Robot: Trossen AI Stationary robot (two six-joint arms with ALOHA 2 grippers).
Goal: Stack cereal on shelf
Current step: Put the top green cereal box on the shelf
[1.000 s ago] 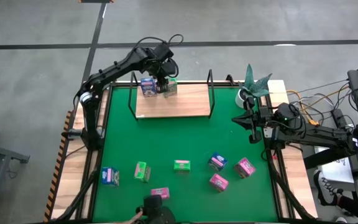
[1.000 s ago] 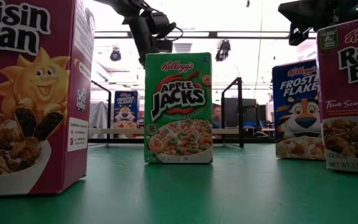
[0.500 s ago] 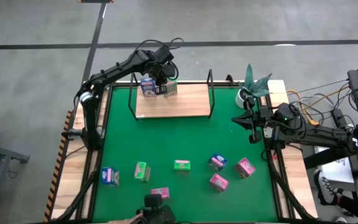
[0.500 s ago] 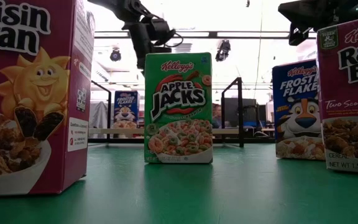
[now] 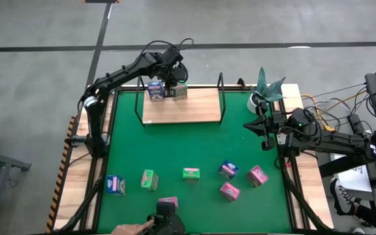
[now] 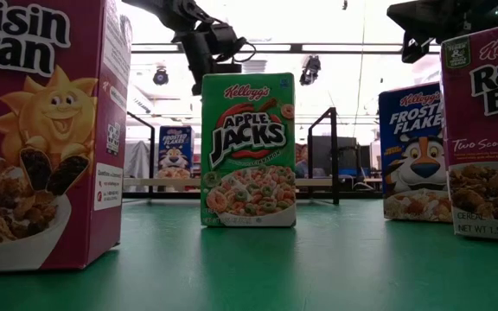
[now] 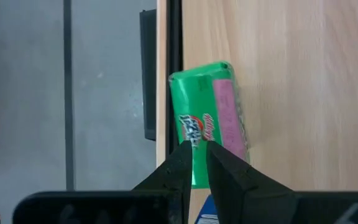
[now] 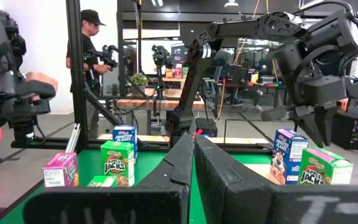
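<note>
Left claw [image 7: 195, 149] above green cereal box [image 7: 210, 118]

**A grey-floored workshop around the table**

The floor [image 5: 240, 23] is smooth grey concrete, crossed by dark seams and 1 pale line. Beside the table's right edge, a small white pot with a spiky green plant [image 5: 266, 88] stands near a tangle of cables [image 5: 335, 114]. From table height the room behind shows bright ceiling lights [image 6: 258, 30] and dark fixtures hanging below them. Farther back stand wooden workbenches [image 8: 148, 102], office chairs and a black upright post [image 8: 74, 68]. 1 person [image 8: 92, 59] in a dark cap and dark clothes stands there, holding some equipment.
</note>
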